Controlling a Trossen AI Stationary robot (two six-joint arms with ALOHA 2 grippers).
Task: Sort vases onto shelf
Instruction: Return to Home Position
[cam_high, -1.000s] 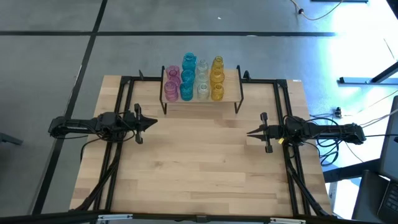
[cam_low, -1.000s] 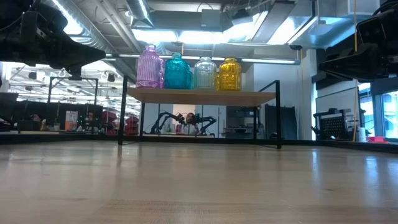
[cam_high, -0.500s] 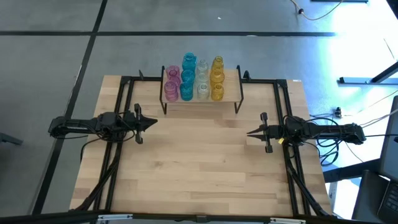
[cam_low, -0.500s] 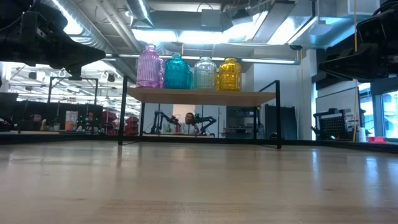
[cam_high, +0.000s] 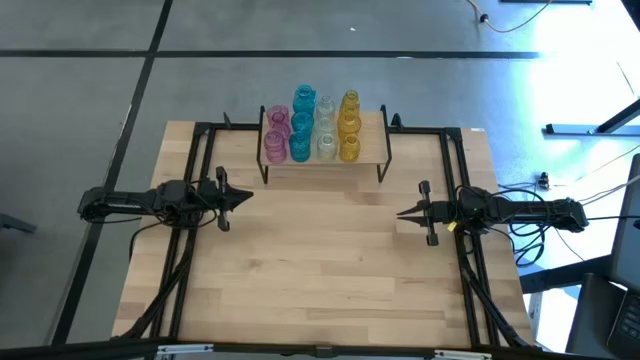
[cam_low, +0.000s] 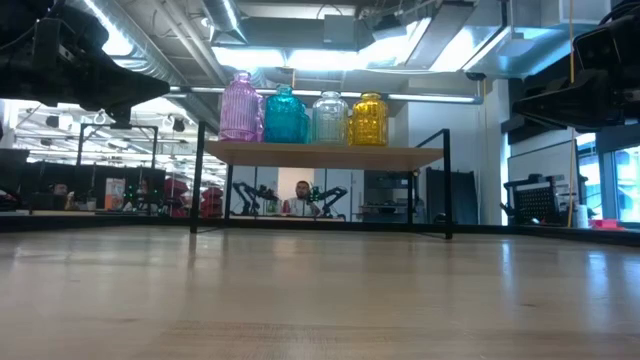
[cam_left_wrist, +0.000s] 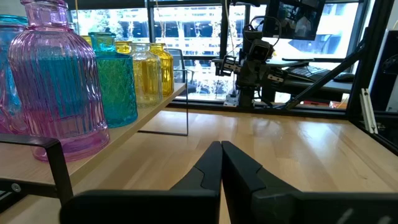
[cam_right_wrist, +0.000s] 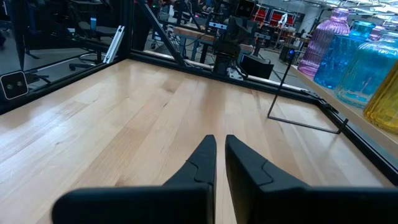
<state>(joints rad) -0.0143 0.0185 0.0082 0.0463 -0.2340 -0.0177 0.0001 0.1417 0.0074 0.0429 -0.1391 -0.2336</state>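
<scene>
My left gripper (cam_high: 246, 197) and right gripper (cam_high: 402, 213) are both closed on nothing, hovering at nine and three o'clock over the table (cam_high: 320, 270). At twelve o'clock the shelf (cam_high: 372, 150) carries the vases (cam_high: 312, 127) in pink, teal, clear and amber rows.

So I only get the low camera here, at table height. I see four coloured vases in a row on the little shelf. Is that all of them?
Observer: No. From above, the shelf holds more vases, standing in four rows by colour: pink, blue, clear, yellow.
Operator: And where are the robot's hands? I only see dark shapes up top.
Observer: The left gripper hovers over the table's left side and the right gripper over its right side, tips facing each other.
Operator: Are they carrying anything?
Observer: No. The wrist cameras show both pairs of fingers closed on nothing, above bare wood.
</scene>
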